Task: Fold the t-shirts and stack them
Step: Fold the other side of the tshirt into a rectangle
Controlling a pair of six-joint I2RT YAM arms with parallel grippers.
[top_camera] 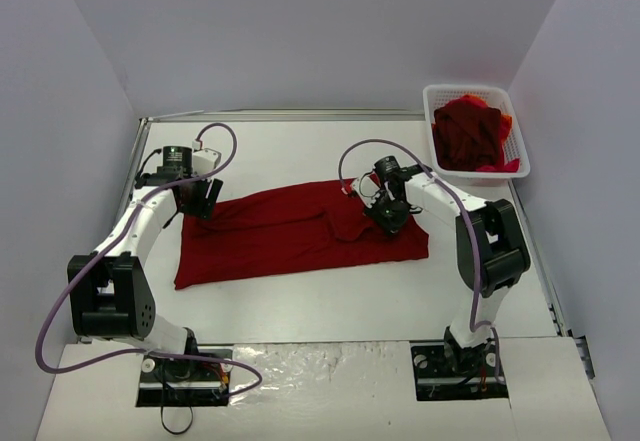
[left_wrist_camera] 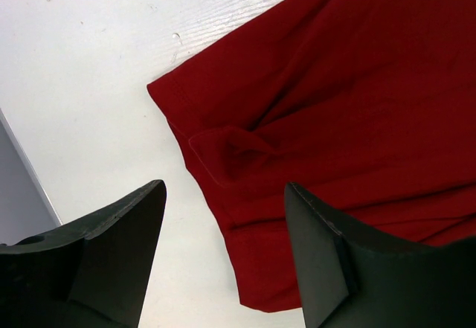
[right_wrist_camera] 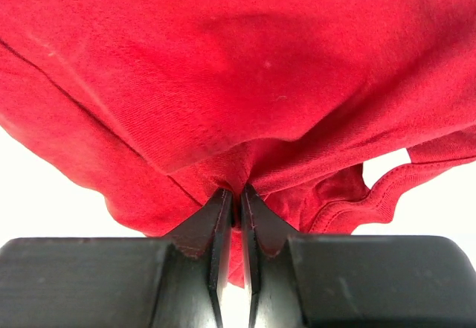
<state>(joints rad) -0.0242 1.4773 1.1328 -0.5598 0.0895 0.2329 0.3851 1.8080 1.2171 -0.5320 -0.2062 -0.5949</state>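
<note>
- The shirt (top_camera: 290, 236) lies spread on the table (top_camera: 300, 306). In the top view its long axis runs from 9 to 3 o'clock, with the 9 o'clock end dipping a little toward 8.
- The right gripper (right_wrist_camera: 238, 194) is clamped on a pinch of the shirt near its 3 o'clock end. Creases fan out from the jaws, and a ribbed edge (right_wrist_camera: 379, 194), possibly the collar, shows just beside them.
- The right arm (top_camera: 490, 246) rises from its base at 5 o'clock, with the wrist bent down and in toward 9.
- The left gripper (left_wrist_camera: 224, 185) hangs wide apart and holds nothing. It is above the shirt's 10 o'clock corner, and the hem runs between its fingers (left_wrist_camera: 119, 246).
- The left arm (top_camera: 110, 291) leans along the table's 9 o'clock side, wrist pointing down.
- Each arm is nearer its own end of the shirt, so a fold across the long axis likely needs the left to grip that corner first.
- More shirts (top_camera: 470, 136) are heaped in the basket (top_camera: 440, 91) at 2 o'clock, well apart.
</note>
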